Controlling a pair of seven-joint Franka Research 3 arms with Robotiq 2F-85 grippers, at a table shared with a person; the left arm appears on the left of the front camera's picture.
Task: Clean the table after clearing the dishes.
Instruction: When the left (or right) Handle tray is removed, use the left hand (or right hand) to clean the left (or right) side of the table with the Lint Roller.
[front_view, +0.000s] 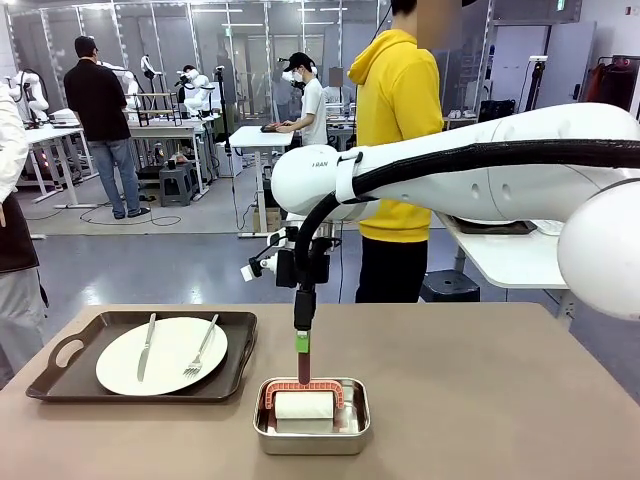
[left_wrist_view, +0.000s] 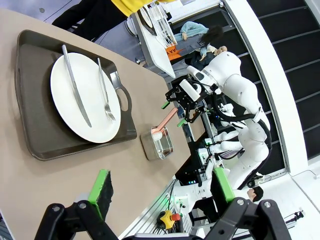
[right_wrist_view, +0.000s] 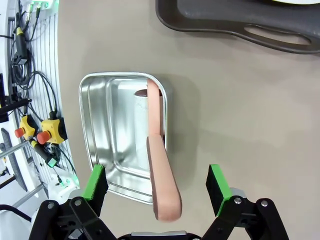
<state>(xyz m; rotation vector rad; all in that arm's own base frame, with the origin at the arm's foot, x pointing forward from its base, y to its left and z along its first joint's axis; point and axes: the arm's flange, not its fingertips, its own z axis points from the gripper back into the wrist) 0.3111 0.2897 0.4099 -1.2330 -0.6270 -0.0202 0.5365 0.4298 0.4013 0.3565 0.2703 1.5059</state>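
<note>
The right gripper is hanging fingers-down over the small rectangular steel pan near the robot's edge of the wide matte brown-taupe table. Its green pads are standing apart on either side of the salmon-pink handle, not touching it as far as I can see. That handle is sticking up from a white roller lying in the pan, probably parked there so the cleaning tool is staying off the tabletop and offering an upright grip.

To the robot's left, the dark brown rectangular handled tray is sitting on the table. It is carrying a round white plate with a silver knife and a silver fork lying across it, so clearing looks unfinished to me.

The left gripper is hovering above the table with its pads wide apart, holding nothing, seemingly waiting near the tray. A person in a yellow hoodie is standing at the far side.
</note>
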